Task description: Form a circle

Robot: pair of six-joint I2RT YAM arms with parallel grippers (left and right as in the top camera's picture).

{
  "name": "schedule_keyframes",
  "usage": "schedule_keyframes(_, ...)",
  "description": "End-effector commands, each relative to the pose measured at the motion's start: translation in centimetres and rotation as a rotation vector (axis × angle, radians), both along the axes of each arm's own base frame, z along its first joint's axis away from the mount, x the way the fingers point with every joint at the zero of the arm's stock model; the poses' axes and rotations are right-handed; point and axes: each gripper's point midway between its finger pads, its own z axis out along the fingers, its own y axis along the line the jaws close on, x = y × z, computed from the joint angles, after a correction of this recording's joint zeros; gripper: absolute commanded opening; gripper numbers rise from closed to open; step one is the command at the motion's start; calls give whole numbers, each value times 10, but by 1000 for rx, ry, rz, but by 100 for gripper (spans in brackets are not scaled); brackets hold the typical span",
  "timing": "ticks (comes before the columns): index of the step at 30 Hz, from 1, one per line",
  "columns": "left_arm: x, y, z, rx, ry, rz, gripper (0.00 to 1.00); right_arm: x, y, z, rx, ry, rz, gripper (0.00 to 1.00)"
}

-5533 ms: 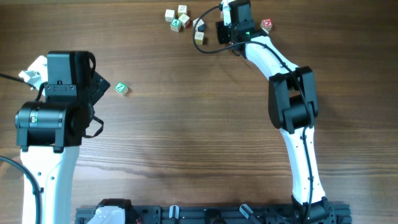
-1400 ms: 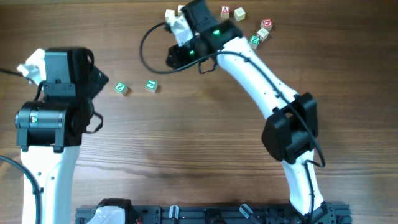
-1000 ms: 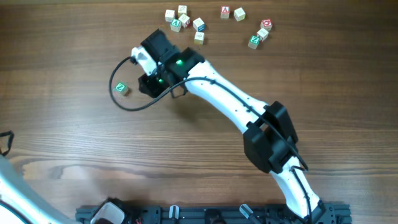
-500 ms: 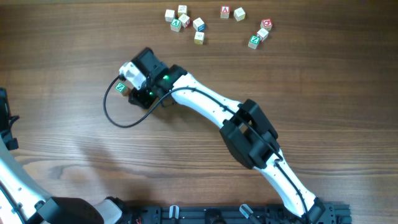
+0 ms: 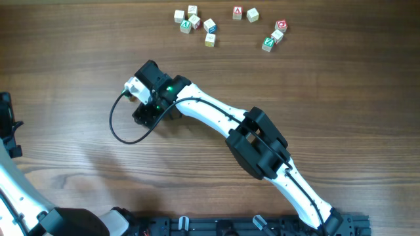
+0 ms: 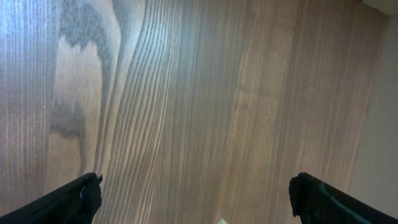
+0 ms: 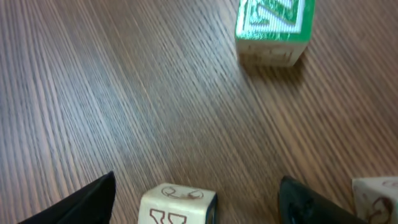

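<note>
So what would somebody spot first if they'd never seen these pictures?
The long white right arm, stretched across the brown wooden table to its left side, grabs the eye first. Its open fingers stand either side of a tiny pale wooden cube, with a green-faced wooden cube just beyond. A loose scatter of small lettered wooden cubes lies near the table's far edge.

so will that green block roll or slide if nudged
Probably slides: the green block sits flat on one face, so rolling looks unlikely. It looks wooden and small, so likely light and stiff. An off-centre push may spin it on the smooth table.
</note>
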Motion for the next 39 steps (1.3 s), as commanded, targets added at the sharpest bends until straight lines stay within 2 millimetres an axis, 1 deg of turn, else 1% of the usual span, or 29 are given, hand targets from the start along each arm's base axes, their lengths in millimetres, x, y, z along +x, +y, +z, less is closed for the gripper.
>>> schedule_keyframes(1, 0, -3, -1, -19, 11, -1, 100, 1, -1, 28, 14, -29, -6, 98)
schedule_keyframes(3, 0, -3, -2, -19, 11, -1, 100, -1, -4, 46, 20, -34, -8, 99)
schedule_keyframes(5, 0, -3, -2, -19, 11, -1, 100, 1, -9, 58, 11, -51, -24, 100)
schedule_keyframes(7, 0, -3, -2, -19, 11, -1, 100, 6, -19, 63, -18, -65, -48, 100)
schedule_keyframes(9, 0, -3, -2, -19, 11, -1, 100, 11, -34, 72, -34, -40, -98, 100)
schedule_keyframes(11, 0, -3, -2, -21, 12, -2, 100, 26, -52, 86, -31, -16, -196, 100)
schedule_keyframes(12, -1, -4, -2, -26, 16, -2, 100, 49, -79, 97, -51, -21, -319, 100)
schedule_keyframes(13, 1, -7, -3, -32, 13, -10, 100, 59, -93, 104, -53, -12, -377, 100)
schedule_keyframes(14, 4, -9, -2, -36, 5, -21, 100, 65, -102, 109, -46, -3, -413, 100)
schedule_keyframes(16, 18, -20, -1, -35, -11, -71, 100, 89, -128, 124, -2, 35, -561, 100)
schedule_keyframes(17, 27, -28, 0, -30, -17, -106, 100, 100, -143, 127, 19, 71, -646, 100)
schedule_keyframes(19, 53, -52, 3, -12, -32, -209, 100, 113, -165, 125, 38, 135, -722, 100)
schedule_keyframes(21, 80, -77, 6, 39, -41, -367, 99, 123, -181, 122, 31, 139, -752, 100)
schedule_keyframes(23, 105, -105, 4, 91, -20, -559, 89, 135, -196, 120, 11, 101, -798, 99)
schedule_keyframes(24, 111, -113, 0, 102, -5, -619, 87, 141, -202, 118, -10, 66, -824, 94)
schedule_keyframes(25, 116, -122, -7, 111, 22, -690, 86, 144, -205, 116, -22, 50, -837, 86)
schedule_keyframes(26, 122, -127, -18, 106, 54, -741, 82, 144, -205, 114, -23, 54, -839, 75)
schedule_keyframes(27, 126, -128, -33, 82, 88, -756, 70, 144, -203, 107, -32, 63, -837, 57)
schedule_keyframes(28, 128, -127, -44, 62, 112, -757, 62, 143, -201, 100, -38, 75, -831, 40)
schedule_keyframes(29, 129, -126, -52, 48, 129, -755, 61, 139, -197, 94, -38, 103, -816, 34)
schedule_keyframes(30, 130, -125, -61, 32, 148, -756, 67, 132, -190, 84, -35, 156, -787, 31)
schedule_keyframes(31, 132, -125, -69, 18, 164, -757, 78, 119, -178, 75, -21, 233, -739, 31)
schedule_keyframes(32, 134, -124, -75, 13, 171, -758, 80, 105, -164, 65, -11, 297, -672, 41)
schedule_keyframes(33, 139, -122, -78, 19, 165, -757, 92, 95, -152, 59, -4, 300, -559, 53)
schedule_keyframes(34, 144, -121, -77, 30, 150, -756, 95, 87, -144, 54, -5, 283, -464, 63)
schedule_keyframes(35, 152, -118, -74, 54, 122, -754, 98, 72, -132, 46, -15, 249, -317, 77)
schedule_keyframes(36, 157, -116, -72, 69, 103, -753, 100, 61, -124, 43, -28, 225, -229, 84)
schedule_keyframes(37, 160, -115, -70, 80, 91, -752, 100, 49, -115, 40, -42, 204, -155, 89)
schedule_keyframes(39, 163, -114, -69, 88, 81, -749, 100, 32, -100, 40, -50, 190, -86, 93)
